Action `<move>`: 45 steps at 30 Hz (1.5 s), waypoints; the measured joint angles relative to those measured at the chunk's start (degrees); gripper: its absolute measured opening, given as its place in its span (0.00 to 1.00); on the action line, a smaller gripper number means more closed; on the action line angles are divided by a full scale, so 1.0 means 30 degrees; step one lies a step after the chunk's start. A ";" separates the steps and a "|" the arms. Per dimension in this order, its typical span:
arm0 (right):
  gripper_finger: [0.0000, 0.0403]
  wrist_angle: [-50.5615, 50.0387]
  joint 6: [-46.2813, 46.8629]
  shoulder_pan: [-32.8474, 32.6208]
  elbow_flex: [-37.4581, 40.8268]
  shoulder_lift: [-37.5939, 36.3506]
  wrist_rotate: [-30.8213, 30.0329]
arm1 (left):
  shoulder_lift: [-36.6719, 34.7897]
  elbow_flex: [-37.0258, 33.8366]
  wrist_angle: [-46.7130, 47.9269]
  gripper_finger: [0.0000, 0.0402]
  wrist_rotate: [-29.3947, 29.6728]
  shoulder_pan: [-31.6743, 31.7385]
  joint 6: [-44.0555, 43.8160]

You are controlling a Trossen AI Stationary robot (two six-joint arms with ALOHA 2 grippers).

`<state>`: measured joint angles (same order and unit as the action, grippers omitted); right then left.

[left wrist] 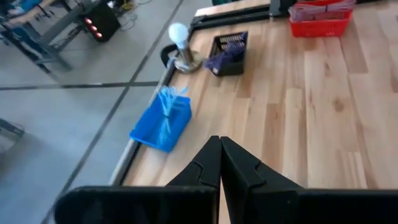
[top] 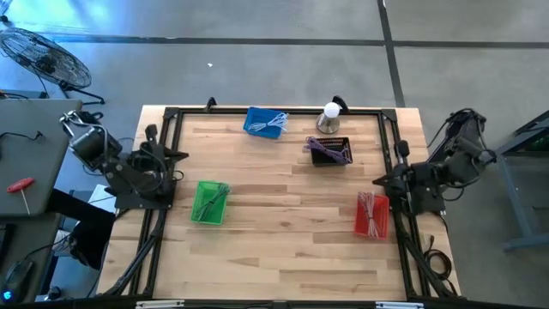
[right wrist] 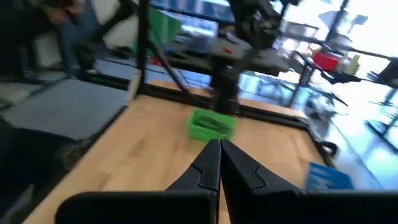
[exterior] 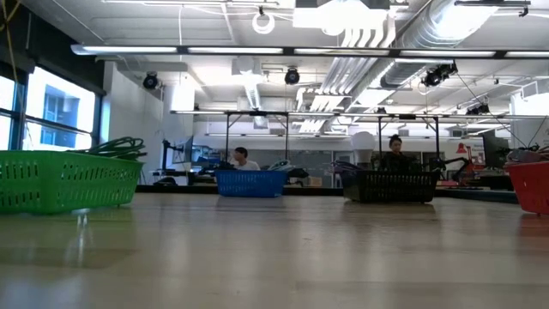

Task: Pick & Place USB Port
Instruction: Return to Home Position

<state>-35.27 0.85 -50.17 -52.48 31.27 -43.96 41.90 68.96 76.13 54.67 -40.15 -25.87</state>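
Note:
Four small baskets holding cords stand on the wooden table: green (top: 209,202) near the left arm, blue (top: 264,122) at the far edge, black (top: 329,151) right of centre, red (top: 371,215) by the right arm. I cannot make out a single USB part among the cords. My left gripper (left wrist: 219,146) is shut and empty at the table's left edge (top: 174,160). My right gripper (right wrist: 219,147) is shut and empty at the right edge (top: 383,180). Neither touches a basket.
A white bulb-shaped object on a round base (top: 330,116) stands at the far edge, next to the black basket. A black frame (top: 274,110) runs along the table's far, left and right edges. Bare wood (top: 283,223) lies between the baskets. People sit far behind the table (exterior: 243,158).

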 joint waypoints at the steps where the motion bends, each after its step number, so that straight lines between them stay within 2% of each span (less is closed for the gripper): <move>1: 0.00 0.0580 -0.0212 0.0000 0.0638 -0.0533 0.0369 | -0.0490 -0.0808 -0.0310 0.00 -0.0005 -0.0174 -0.0243; 6: 0.00 0.4433 -0.1234 0.0005 0.4103 -0.3663 0.1461 | -0.2947 -0.4225 -0.2380 0.00 0.0464 -0.0792 -0.0618; 11: 0.00 0.6617 -0.1291 0.0007 0.7042 -0.6706 0.2115 | -0.5268 -0.6487 -0.4825 0.00 -0.0092 -0.0906 -0.0084; 17: 0.00 0.7095 -0.1295 0.0007 0.9604 -0.9249 0.2468 | -0.7178 -0.8507 -0.7392 0.00 -0.0907 -0.0899 0.2008; 20: 0.00 0.7182 -0.1291 0.0007 1.0592 -1.0202 0.2639 | -0.7456 -0.8638 -0.8298 0.00 -0.1742 -0.0906 0.3037; 24: 0.00 0.7528 -0.1555 0.0018 1.1491 -1.0217 0.3200 | -0.7449 -0.8901 -0.9224 0.00 -0.2101 -0.0899 0.3922; 29: 0.00 0.8158 -0.1549 0.0022 1.2461 -1.0319 0.3431 | -0.7450 -1.0474 -1.1326 0.00 -0.3822 -0.0899 0.5442; 42: 0.00 1.0823 -0.1373 0.0022 1.4953 -1.0319 0.3468 | -0.9437 -1.4747 -1.5811 0.00 -0.5595 -0.0899 0.5926; 45: 0.00 1.1137 -0.1280 0.0173 1.5396 -1.0319 0.4020 | -0.9986 -1.5667 -1.6638 0.00 -0.5762 -0.0898 0.6246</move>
<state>-1.86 -2.99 -49.66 -6.29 0.32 -31.90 11.94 21.96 26.22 37.39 -42.85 -7.13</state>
